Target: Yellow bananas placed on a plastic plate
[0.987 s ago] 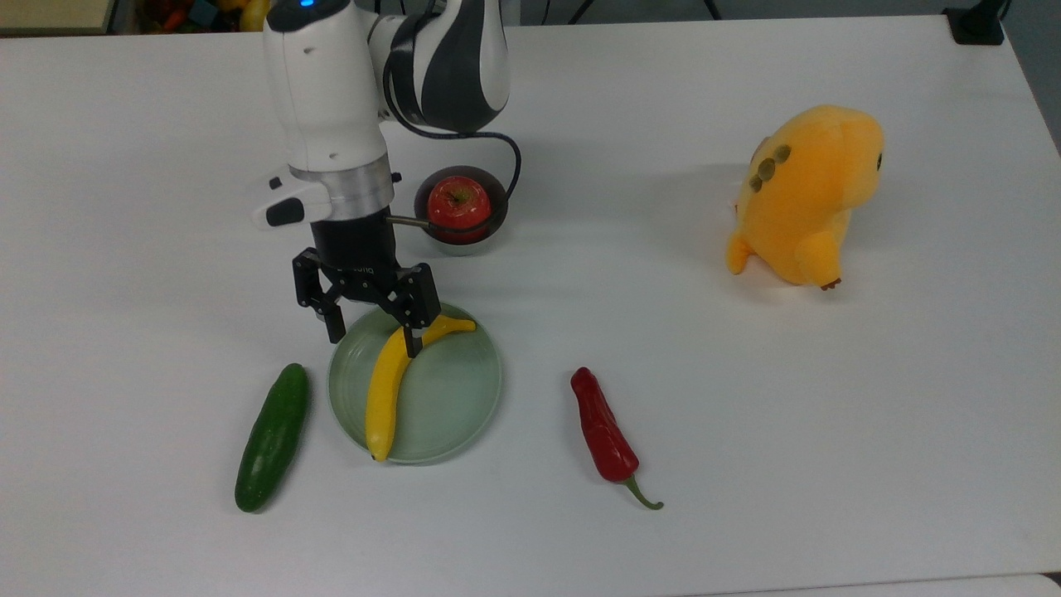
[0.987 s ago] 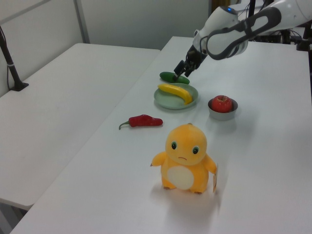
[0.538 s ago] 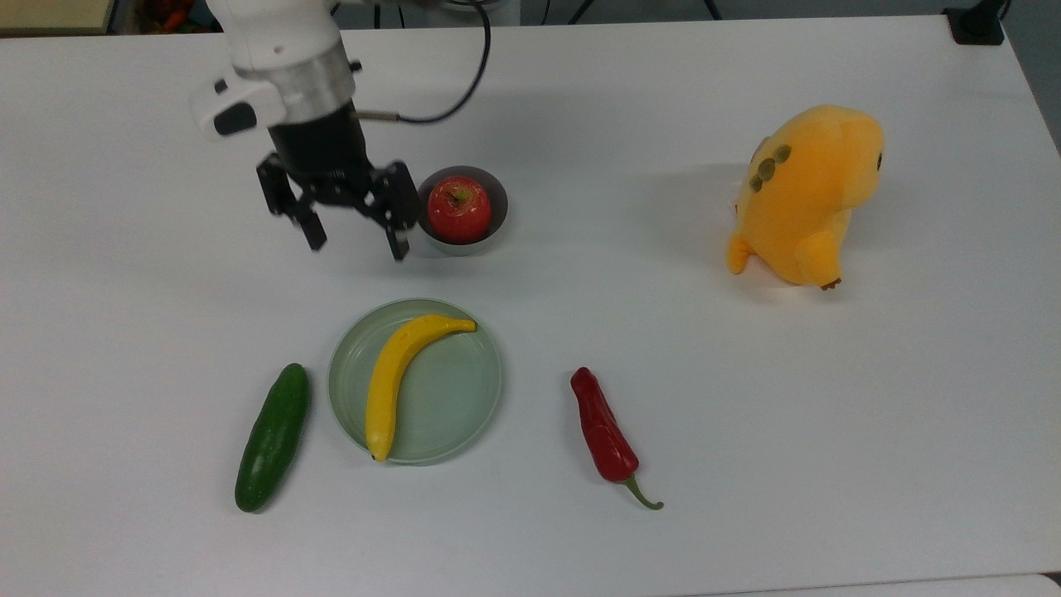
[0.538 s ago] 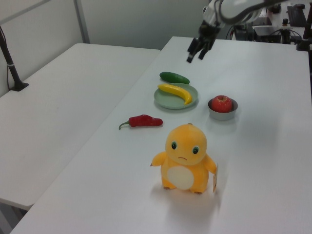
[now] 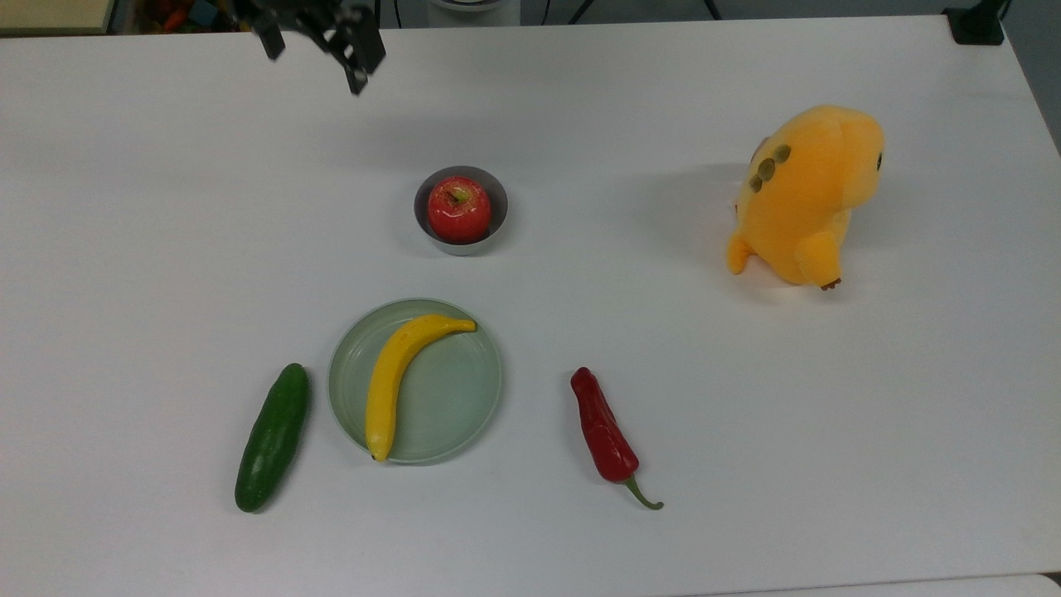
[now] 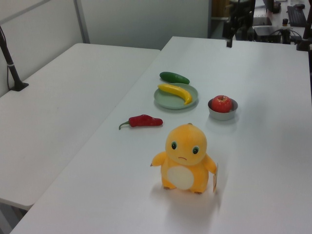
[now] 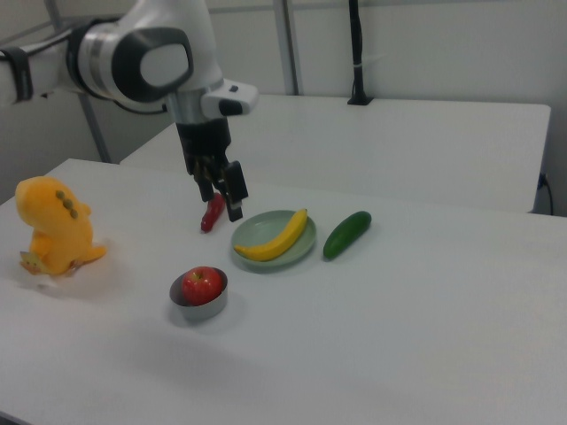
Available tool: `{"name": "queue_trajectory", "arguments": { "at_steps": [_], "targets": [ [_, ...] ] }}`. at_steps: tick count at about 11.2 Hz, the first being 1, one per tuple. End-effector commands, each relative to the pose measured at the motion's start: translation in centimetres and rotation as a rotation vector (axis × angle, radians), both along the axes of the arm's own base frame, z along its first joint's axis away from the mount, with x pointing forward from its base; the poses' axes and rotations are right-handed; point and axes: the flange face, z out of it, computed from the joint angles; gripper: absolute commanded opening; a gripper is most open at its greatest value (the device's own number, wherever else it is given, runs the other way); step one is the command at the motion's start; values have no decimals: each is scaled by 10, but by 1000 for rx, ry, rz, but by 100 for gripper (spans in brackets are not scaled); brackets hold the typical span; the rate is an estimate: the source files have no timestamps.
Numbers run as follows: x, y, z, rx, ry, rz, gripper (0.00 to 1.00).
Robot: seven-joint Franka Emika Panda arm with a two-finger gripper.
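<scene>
The yellow banana (image 5: 388,383) lies curved across the pale green plastic plate (image 5: 452,406), its stem toward the grey bowl and its dark tip at the plate's near rim. In the left view the banana (image 6: 176,91) rests on the plate (image 6: 168,101); in the right view the banana (image 7: 273,237) spans the plate (image 7: 257,226). My gripper (image 5: 314,70) hangs open and empty at the top view's upper edge, far from the plate. It shows high in the left view (image 6: 232,38), and in the right view my gripper (image 7: 221,204) hovers above the table.
A dark green cucumber (image 5: 272,437) lies just off the plate on the top view's left. A red pepper (image 5: 603,435) lies on the plate's other side. A red apple (image 5: 458,207) sits in a small grey bowl (image 5: 501,209). An orange plush toy (image 5: 808,195) stands far right.
My open gripper has lifted from just over the banana and drawn back past the bowl to the top view's upper edge. The banana stays on the plate.
</scene>
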Motion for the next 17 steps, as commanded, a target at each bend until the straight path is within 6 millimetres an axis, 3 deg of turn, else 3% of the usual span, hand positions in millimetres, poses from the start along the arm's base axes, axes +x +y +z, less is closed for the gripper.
{"name": "queue_trajectory", "arguments": {
  "at_steps": [1, 2, 4, 8, 11, 14, 17],
  "targets": [
    [-24, 3, 55, 9, 45, -33, 100],
    [-29, 11, 68, 16, 27, -21, 100],
    [-32, 50, 80, 22, 6, 50, 100],
    [-32, 115, 76, 30, 2, 226, 100],
    [-27, 140, 71, 94, -50, 346, 100],
    [-22, 134, 63, 96, -70, 469, 100],
    [-11, 112, 59, 77, -144, 527, 100]
  ]
}}
